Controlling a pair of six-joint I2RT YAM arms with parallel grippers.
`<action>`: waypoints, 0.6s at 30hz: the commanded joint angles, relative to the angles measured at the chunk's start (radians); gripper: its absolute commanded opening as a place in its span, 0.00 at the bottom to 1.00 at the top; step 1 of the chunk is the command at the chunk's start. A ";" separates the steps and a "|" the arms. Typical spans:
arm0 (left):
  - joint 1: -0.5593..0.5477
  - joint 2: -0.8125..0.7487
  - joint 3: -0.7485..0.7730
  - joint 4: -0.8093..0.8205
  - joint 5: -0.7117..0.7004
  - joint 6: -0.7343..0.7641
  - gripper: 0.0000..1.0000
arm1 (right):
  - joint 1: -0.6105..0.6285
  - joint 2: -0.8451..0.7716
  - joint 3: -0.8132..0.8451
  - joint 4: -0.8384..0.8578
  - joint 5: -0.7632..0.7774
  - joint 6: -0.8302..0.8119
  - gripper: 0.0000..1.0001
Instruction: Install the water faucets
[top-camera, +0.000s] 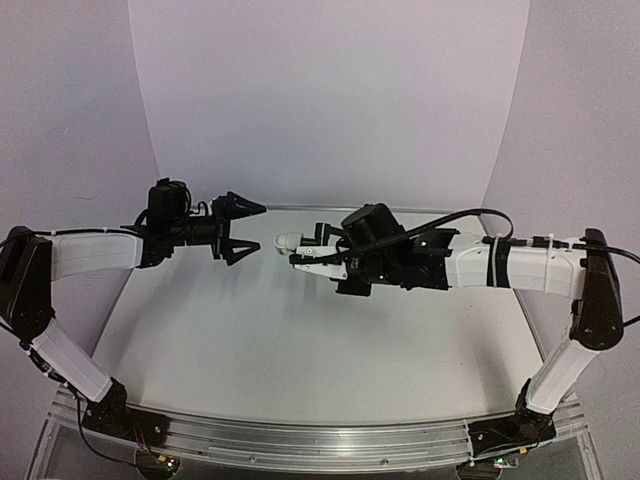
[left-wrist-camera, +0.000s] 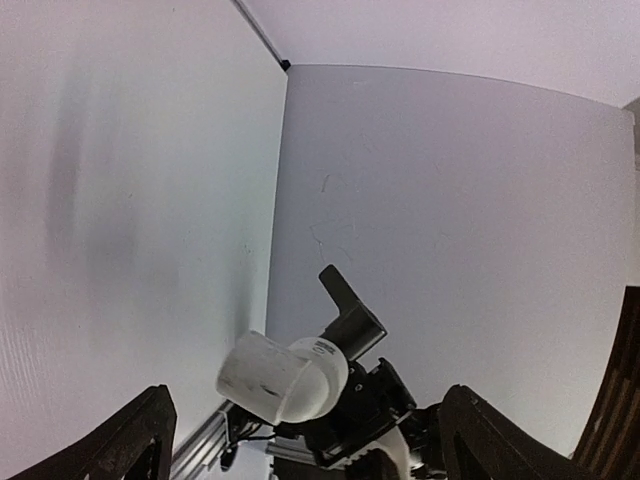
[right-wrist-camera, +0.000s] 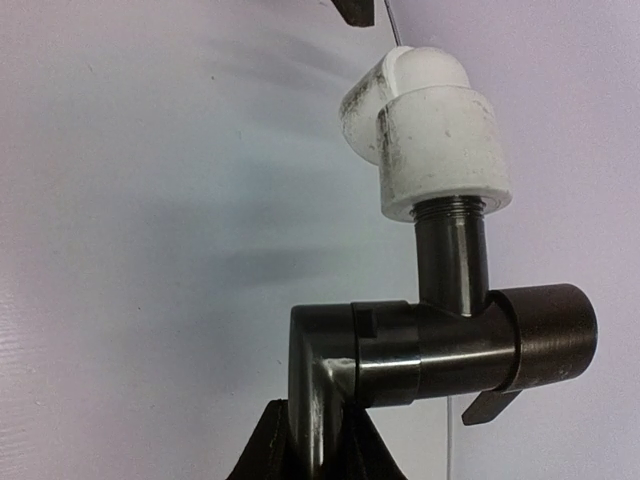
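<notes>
Though the white fitting (right-wrist-camera: 440, 150) is threaded onto the black faucet (right-wrist-camera: 440, 345) the right claw (right-wrist-camera: 312, 450) grips, threads show, so the wide-open left claw (top-camera: 243, 228) probably must tighten it.

- A white counter (top-camera: 300, 350) forms the base of the scene, matte and smooth, with faint grey shadows across it.
- A pale back wall (top-camera: 330, 100) rises behind it, plain white with a lavender tint.
- A left side wall (top-camera: 70, 120) and a right side wall (top-camera: 585, 110) meet the back wall at slanted seams, closing in the counter on three sides.
- A slotted aluminium rail (top-camera: 320, 442) runs along the counter's near edge.
- The left wrist view shows two white surfaces joined along a straight seam (left-wrist-camera: 277, 180) that ends at a small dark corner.
- The light is even and diffuse, so all shadows are soft-edged.
</notes>
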 joint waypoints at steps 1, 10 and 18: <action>-0.054 0.051 -0.018 0.149 0.020 -0.238 0.94 | 0.035 0.041 0.065 0.134 0.217 -0.135 0.00; -0.135 0.156 -0.057 0.270 0.001 -0.431 0.92 | 0.071 0.090 0.082 0.196 0.277 -0.184 0.00; -0.136 0.207 -0.070 0.395 -0.036 -0.539 0.81 | 0.100 0.092 0.072 0.216 0.289 -0.184 0.00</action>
